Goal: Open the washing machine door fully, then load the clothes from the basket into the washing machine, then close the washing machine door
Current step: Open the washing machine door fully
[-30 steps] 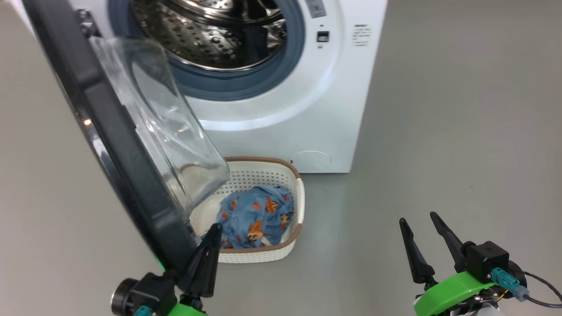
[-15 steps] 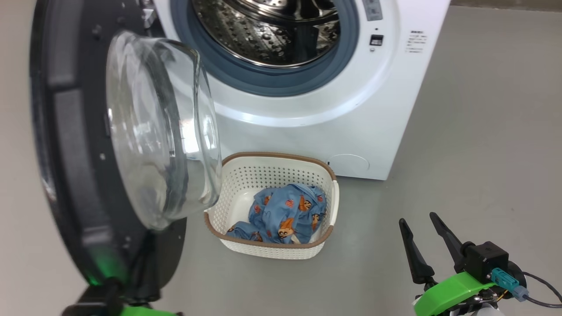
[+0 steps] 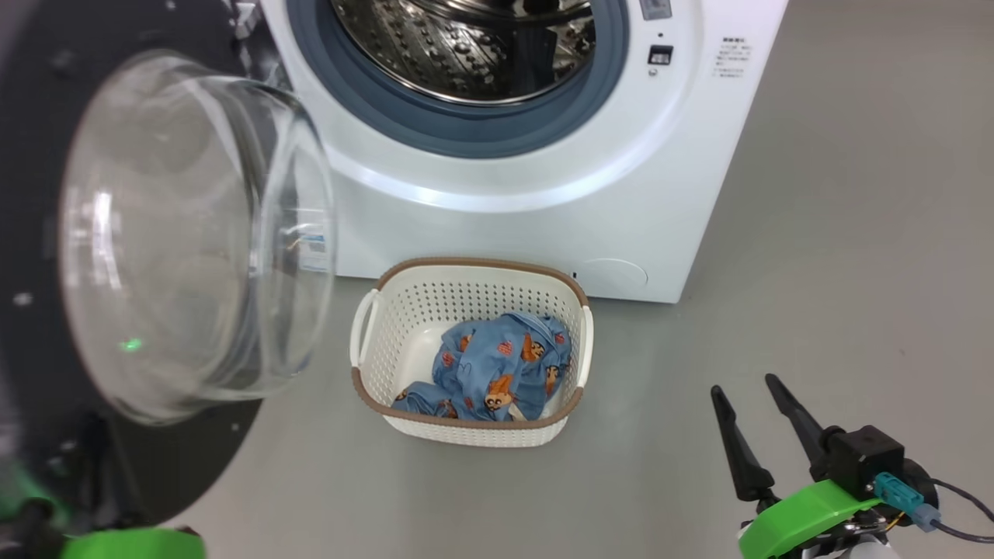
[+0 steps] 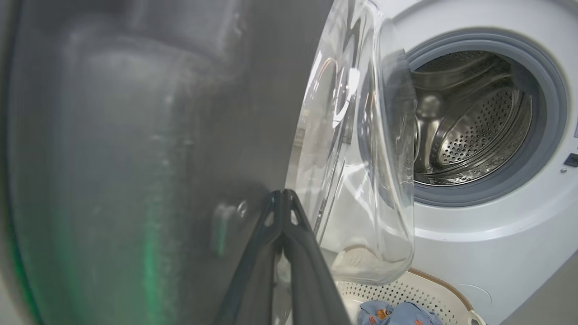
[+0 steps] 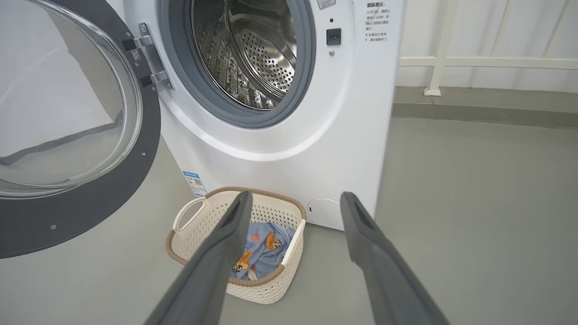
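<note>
The washing machine door stands wide open to the left, its glass bowl clear of the basket. The basket sits on the floor just before the washing machine, with the clothes heaped inside. Bare grey floor spreads to the right, where the right pincer hangs released. The left pincer is clenched beside the door's dark face, perhaps touching it; blur hides that. A small blue label and the printed lines on the machine are too small to read.
</note>
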You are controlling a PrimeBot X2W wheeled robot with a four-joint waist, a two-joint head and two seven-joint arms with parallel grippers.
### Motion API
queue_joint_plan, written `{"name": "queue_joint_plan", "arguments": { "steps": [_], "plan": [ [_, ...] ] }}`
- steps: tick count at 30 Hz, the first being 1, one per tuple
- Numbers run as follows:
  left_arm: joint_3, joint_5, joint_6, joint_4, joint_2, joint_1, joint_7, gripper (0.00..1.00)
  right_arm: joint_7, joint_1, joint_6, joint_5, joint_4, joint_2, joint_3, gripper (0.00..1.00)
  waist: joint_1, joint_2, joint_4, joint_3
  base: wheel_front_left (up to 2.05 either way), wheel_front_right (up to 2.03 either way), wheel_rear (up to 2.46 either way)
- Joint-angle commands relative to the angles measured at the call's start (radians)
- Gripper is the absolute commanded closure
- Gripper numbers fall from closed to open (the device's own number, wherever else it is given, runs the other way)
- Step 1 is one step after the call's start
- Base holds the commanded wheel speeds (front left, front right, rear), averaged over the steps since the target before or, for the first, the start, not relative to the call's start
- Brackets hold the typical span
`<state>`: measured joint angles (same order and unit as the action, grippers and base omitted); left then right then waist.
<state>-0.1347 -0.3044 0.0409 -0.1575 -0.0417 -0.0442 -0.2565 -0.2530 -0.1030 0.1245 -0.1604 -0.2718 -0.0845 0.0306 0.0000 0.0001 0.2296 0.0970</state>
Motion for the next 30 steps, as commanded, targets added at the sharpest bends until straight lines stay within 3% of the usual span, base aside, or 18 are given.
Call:
{"name": "queue_joint_plan", "arguments": {
  "steps": [1, 14, 30],
  "plan": [
    [-0.065, -0.009, 0.02, 0.01, -0.044, -0.051, -0.005, 1.0, -0.009, -0.027, 0.006, -0.002, 0.027, -0.009, 0.022, 0.0, 0.0, -0.0001, -0.012, 0.014, 0.0, 0.0, 0.0],
    [-0.292, -0.012, 0.003, -0.125, -0.113, -0.206, -0.005, 1.0, -0.009, -0.053, 0.006, -0.001, 0.035, -0.033, 0.03, 0.0, 0.0, -0.0001, -0.033, 0.066, 0.0, 0.0, 0.0],
    [-0.413, 0.065, -0.065, -0.25, -0.165, -0.287, -0.005, 1.0, -0.009, -0.072, 0.006, -0.009, 0.023, -0.039, 0.039, 0.0, 0.0, -0.0001, -0.043, 0.066, 0.0, 0.0, 0.0]
  ]
}}
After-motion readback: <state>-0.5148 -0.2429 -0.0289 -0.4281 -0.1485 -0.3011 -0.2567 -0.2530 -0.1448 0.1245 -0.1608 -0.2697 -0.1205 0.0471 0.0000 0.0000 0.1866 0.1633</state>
